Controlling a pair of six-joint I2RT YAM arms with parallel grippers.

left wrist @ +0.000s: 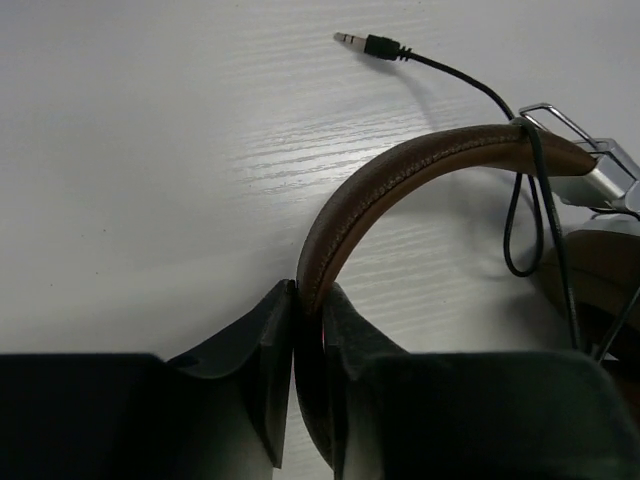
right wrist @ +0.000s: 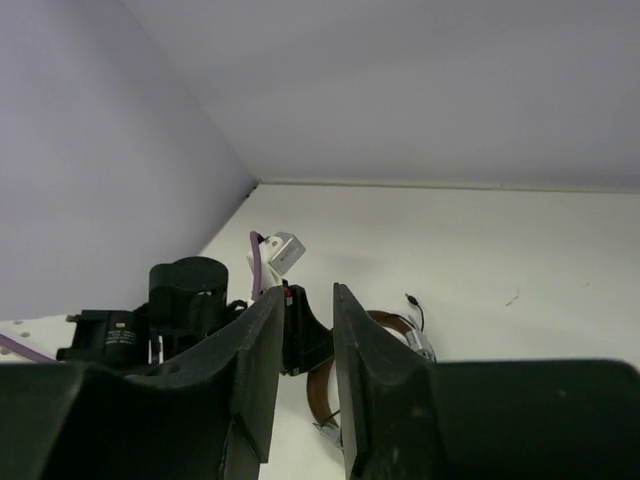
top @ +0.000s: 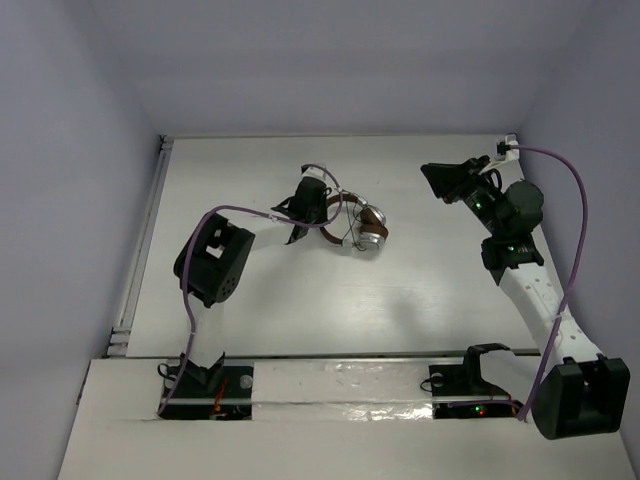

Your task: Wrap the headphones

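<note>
Headphones (top: 365,232) lie mid-worktop (top: 300,300), left jaws clamped on brown headband (left wrist: 400,170), right jaws slightly parted, empty; cord (left wrist: 470,80) trails loose, wrapping seemingly barely begun, so right arm likely must fetch the plug (left wrist: 365,42) next.

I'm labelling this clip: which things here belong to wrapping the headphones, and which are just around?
Job: headphones, their cord with jack plug, left gripper shut on the headband, right gripper open, raised.
Just there: purple arm cables, table.

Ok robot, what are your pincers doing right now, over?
Left pincer shut on headphones headband. Right pincer open, empty. Plug loose on table. Nothing blocking.
</note>
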